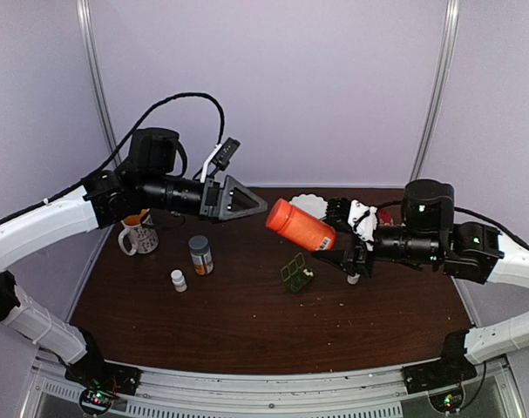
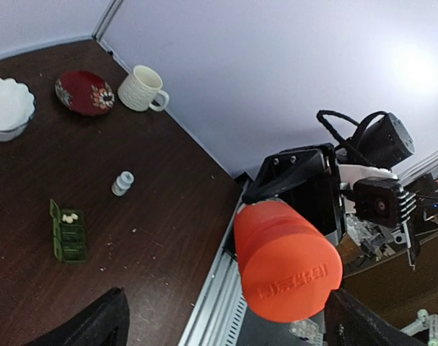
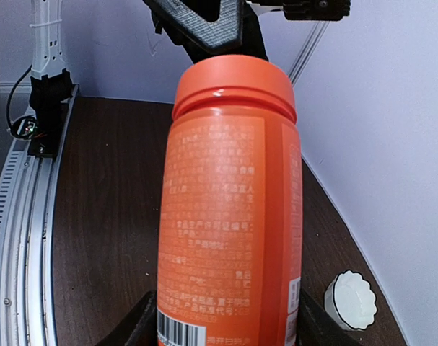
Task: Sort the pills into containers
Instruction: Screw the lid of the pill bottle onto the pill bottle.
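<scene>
My right gripper (image 1: 341,246) is shut on the base of an orange bottle (image 1: 301,225) and holds it tilted in the air, its cap toward the left. In the right wrist view the bottle (image 3: 229,209) fills the gap between my fingers (image 3: 132,328). My left gripper (image 1: 261,207) is open, level with the cap and just short of it. In the left wrist view the cap (image 2: 291,274) faces me between the spread jaws. The green pill box (image 1: 295,273) lies open on the table below. Whitish pills (image 2: 69,217) lie in its end cell (image 2: 68,232).
A grey-capped labelled bottle (image 1: 200,255), a small white bottle (image 1: 179,279) and a mug (image 1: 138,233) stand at the left. A white bowl (image 1: 309,203) sits at the back. Another small white bottle (image 1: 353,279) stands under my right gripper. A red dish (image 2: 84,92) lies near the wall.
</scene>
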Action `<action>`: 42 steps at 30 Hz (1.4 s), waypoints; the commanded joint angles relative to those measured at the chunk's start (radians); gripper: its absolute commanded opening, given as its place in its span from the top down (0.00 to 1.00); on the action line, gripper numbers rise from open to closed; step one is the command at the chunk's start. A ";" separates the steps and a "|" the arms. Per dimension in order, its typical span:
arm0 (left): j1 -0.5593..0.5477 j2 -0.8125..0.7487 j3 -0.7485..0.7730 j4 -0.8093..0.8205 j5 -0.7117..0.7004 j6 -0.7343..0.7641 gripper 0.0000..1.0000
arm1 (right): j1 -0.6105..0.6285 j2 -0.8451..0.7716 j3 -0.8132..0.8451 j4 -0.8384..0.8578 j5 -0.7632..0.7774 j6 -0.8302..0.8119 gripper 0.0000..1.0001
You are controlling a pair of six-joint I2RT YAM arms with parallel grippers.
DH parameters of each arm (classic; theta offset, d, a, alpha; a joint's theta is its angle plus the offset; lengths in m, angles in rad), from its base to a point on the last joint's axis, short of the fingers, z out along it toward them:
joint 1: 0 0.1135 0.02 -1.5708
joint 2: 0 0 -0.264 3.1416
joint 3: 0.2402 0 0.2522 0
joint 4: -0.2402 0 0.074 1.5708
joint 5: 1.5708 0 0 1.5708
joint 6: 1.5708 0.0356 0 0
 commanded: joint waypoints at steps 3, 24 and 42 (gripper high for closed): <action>-0.002 0.020 0.012 0.085 0.150 -0.169 0.02 | 0.037 0.070 0.092 0.024 0.072 -0.038 1.00; -0.002 0.052 0.025 0.037 0.163 -0.165 0.21 | 0.045 0.140 0.133 -0.015 0.074 -0.037 1.00; 0.000 0.051 0.043 -0.022 0.136 -0.133 0.17 | 0.047 0.143 0.135 -0.046 0.085 -0.038 1.00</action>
